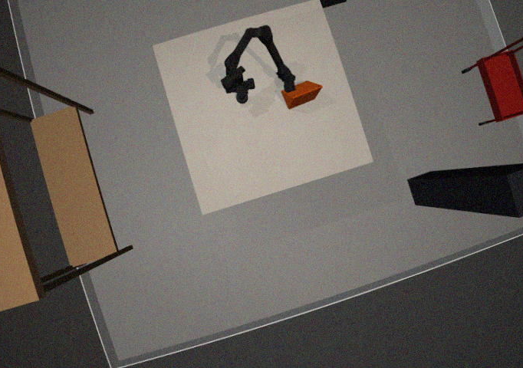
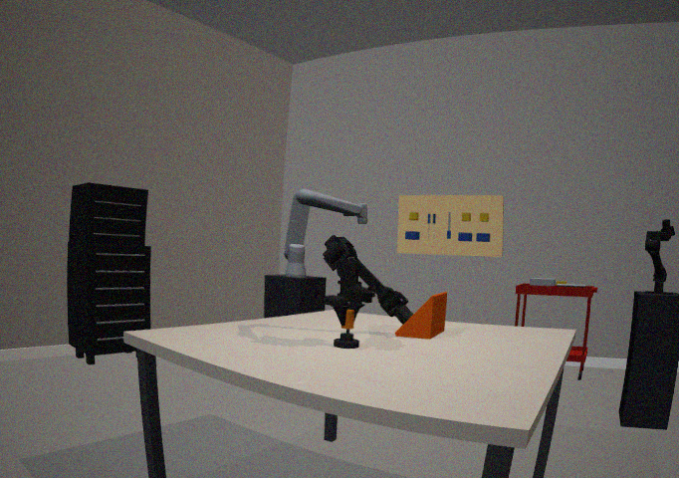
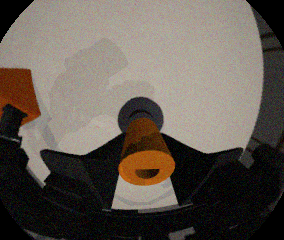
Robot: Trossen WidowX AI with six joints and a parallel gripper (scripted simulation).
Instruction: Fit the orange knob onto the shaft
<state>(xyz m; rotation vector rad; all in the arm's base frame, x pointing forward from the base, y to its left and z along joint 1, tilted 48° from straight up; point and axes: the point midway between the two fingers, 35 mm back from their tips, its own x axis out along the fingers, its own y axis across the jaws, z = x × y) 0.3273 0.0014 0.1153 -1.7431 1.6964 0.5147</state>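
My gripper (image 3: 142, 136) (image 2: 347, 317) (image 1: 239, 90) is shut on the orange knob (image 3: 144, 150) (image 2: 348, 319), held upright. In the wrist view the knob's D-shaped hole faces the camera with its flat side up. The dark round pedestal (image 3: 141, 111) (image 2: 345, 341) (image 1: 241, 99) stands on the white table (image 2: 408, 371) straight below the knob. In the side view the knob's lower end hangs a little above the pedestal. The dark shaft shows between the two.
An orange wedge block (image 1: 302, 93) (image 2: 426, 318) (image 3: 9, 91) stands on the table at the arm's base, to the right of the pedestal in the side view. Off the table are a black cabinet (image 2: 108, 265), a red cart (image 2: 555, 304) and a black plinth (image 2: 651, 355).
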